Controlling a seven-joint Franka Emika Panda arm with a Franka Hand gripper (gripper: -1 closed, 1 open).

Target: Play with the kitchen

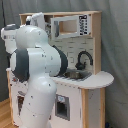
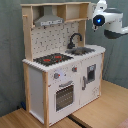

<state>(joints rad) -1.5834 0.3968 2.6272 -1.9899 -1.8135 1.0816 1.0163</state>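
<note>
One kitchen (image 2: 60, 65), standing on the wood table top, centre of second exterior view | one arm (image 1: 37, 70) covering kitchen's 9 o'clock half in first exterior view | one hob (image 2: 52, 59) with two red rings | one sink (image 2: 82, 50), contents not discernible | one tap (image 2: 75, 39) | gripper: cannot tell

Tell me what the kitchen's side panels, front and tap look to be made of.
The kitchen's side panels look like pale unfinished wood or plywood, with faint grain. Its front looks like board painted matt white, flat and even. The tap seems black plastic or painted metal; the second exterior view leaves that open.
</note>
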